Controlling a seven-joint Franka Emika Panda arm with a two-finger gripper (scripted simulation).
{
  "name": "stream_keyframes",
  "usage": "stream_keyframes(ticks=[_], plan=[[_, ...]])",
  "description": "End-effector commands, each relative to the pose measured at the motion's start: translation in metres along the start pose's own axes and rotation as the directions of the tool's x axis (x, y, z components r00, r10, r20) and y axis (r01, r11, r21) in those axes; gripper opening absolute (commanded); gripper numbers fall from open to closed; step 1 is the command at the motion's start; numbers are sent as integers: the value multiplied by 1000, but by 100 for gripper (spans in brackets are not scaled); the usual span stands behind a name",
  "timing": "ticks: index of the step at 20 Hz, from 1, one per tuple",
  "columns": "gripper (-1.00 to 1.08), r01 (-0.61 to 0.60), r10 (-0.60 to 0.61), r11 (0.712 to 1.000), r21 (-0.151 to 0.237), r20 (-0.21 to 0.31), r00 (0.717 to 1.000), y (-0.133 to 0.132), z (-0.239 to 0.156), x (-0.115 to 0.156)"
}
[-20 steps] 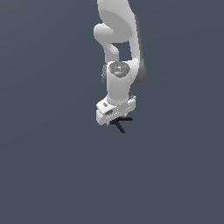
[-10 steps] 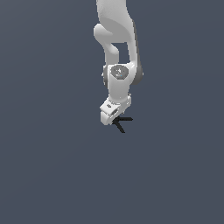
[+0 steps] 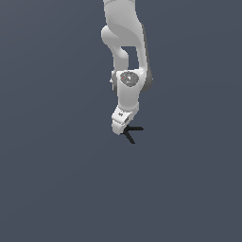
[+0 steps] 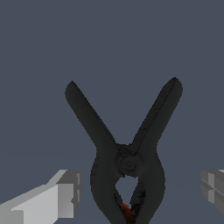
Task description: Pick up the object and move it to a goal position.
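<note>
wrist view: black clamp [image 4: 127, 162] between spread pincer [image 4: 139, 192] fingers.

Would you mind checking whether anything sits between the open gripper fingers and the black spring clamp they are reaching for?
Nothing visible does. In the wrist view the black spring clamp lies on the bare grey surface between the two light grey fingers of the gripper, with open gaps on both sides.
</note>
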State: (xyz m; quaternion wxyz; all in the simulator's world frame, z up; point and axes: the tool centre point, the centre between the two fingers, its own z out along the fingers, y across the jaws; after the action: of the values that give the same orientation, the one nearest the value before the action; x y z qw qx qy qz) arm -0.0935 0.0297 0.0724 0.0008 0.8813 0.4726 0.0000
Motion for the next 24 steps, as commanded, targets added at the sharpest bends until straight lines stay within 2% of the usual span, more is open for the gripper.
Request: stream_keyframes(ticks=[1, 10, 24], plan=[[100, 24, -24, 1000, 1, -1, 1000, -3, 2, -1], [100, 32, -32, 999, 2, 0, 999, -4, 8, -2], [100, 37, -37, 999, 1, 0, 999, -5, 53, -2]])
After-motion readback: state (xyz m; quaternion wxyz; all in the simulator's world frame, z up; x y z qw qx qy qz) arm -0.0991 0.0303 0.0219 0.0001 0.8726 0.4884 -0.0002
